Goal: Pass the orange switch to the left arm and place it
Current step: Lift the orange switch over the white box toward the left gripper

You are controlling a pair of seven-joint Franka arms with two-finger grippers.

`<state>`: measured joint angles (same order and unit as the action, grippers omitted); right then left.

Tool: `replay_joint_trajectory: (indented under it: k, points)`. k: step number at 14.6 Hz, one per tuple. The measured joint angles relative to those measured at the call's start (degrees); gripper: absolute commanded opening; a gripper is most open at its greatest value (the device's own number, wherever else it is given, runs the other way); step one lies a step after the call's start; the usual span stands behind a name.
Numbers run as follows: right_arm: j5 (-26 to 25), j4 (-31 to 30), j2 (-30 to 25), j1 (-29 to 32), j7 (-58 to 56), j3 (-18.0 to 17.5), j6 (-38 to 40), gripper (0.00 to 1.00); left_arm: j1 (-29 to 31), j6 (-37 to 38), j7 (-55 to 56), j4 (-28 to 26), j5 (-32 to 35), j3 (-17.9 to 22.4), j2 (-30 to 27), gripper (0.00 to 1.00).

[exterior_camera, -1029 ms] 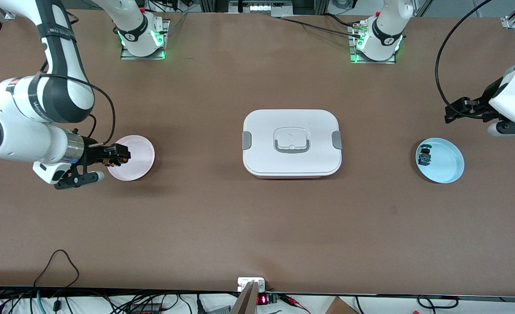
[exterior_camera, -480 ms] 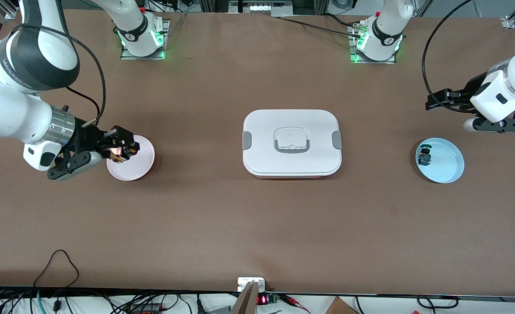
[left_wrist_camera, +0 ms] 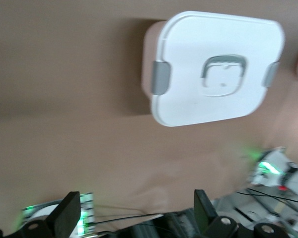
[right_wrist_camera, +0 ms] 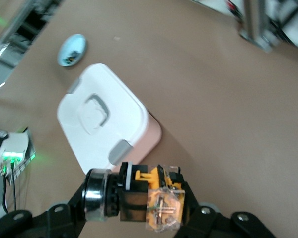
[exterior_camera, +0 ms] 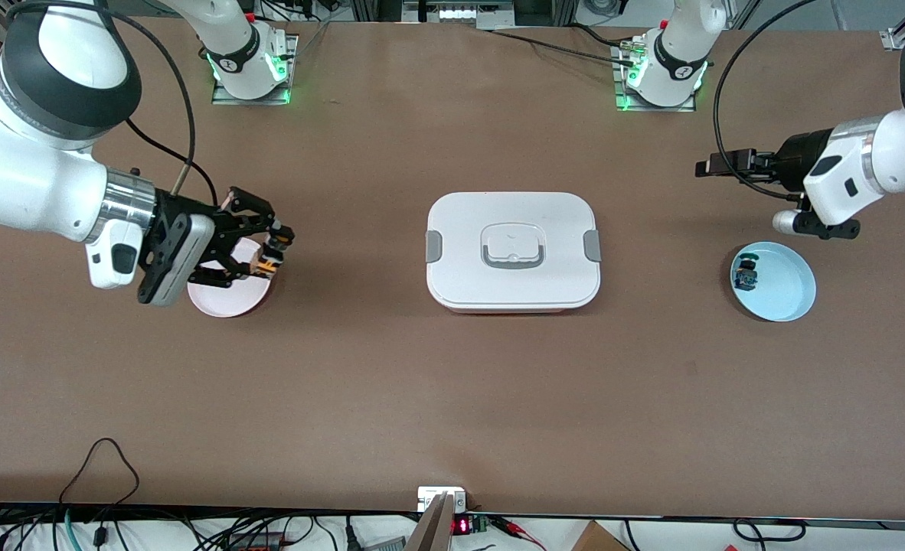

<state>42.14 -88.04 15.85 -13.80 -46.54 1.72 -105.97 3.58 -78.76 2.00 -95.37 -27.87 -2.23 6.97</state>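
I have the brown bench (exterior_camera: 391,398) in front of me, and the largest thing on it is the box (exterior_camera: 512,251), white lid latched with grey clips, sitting at the middle between the two arms' ends. In the right wrist view the box (right_wrist_camera: 107,124) shows its pinkish base rim.

The right arm (exterior_camera: 31,176) reaches in from its end of the bench, its right hand (exterior_camera: 272,249) up in the air over the rim of the pink plate (exterior_camera: 223,298), on the side of the plate toward the box. That hand is pinching the orange switch (exterior_camera: 271,256) between its fingers. The right wrist view shows the orange switch (right_wrist_camera: 151,198) clamped crosswise, its round metal-ringed end to one side and its yellow-and-clear base to the other.

The left arm (exterior_camera: 873,164) hangs over its own end of the bench, with the left hand (exterior_camera: 717,164) pointing toward the middle, above bare bench and farther from the front camera than the blue plate (exterior_camera: 785,295). In the left wrist view its fingers (left_wrist_camera: 67,218) stand spread apart with nothing between them.

On the blue plate lies a small blue-and-green component (exterior_camera: 746,275), near the plate's edge toward the box.
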Motion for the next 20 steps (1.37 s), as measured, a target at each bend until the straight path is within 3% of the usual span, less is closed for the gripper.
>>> replay_joint_trajectory:
  k: [3, 6, 9, 12, 15, 20]
  points:
    - [9.06, -0.15, 0.31, -1.6, -15.19, -0.11, -0.28, 0.0, 4.02, 0.76, -0.32, -0.06, -11.52, 0.31, 4.93, 1.0]
    - [21.78, -0.98, 1.15, -2.4, -29.27, -0.15, -0.29, 0.0, 4.13, 1.25, -0.62, -0.05, -23.01, -0.26, 7.8, 1.0]
    - [30.43, -1.63, 2.48, -4.53, -38.51, -0.2, -0.28, 0.0, 2.59, -2.01, -0.58, -0.45, -33.29, -4.18, 8.61, 1.0]
    - [38.15, -2.53, 4.45, -8.19, -44.44, -0.26, -0.57, 0.0, 0.8, -11.38, -0.45, -1.19, -40.72, -10.15, 8.62, 1.0]
    - [43.84, -2.98, 6.19, -11.88, -47.37, -0.28, -2.9, 0.0, -0.51, -19.07, -0.52, -2.4, -46.67, -13.43, 8.74, 1.0]
    - [53.32, -3.0, 7.9, -18.18, -48.11, -0.3, -8.89, 0.0, -2.48, -24.82, -6.5, -3.79, -53.45, -15.53, 11.28, 1.0]
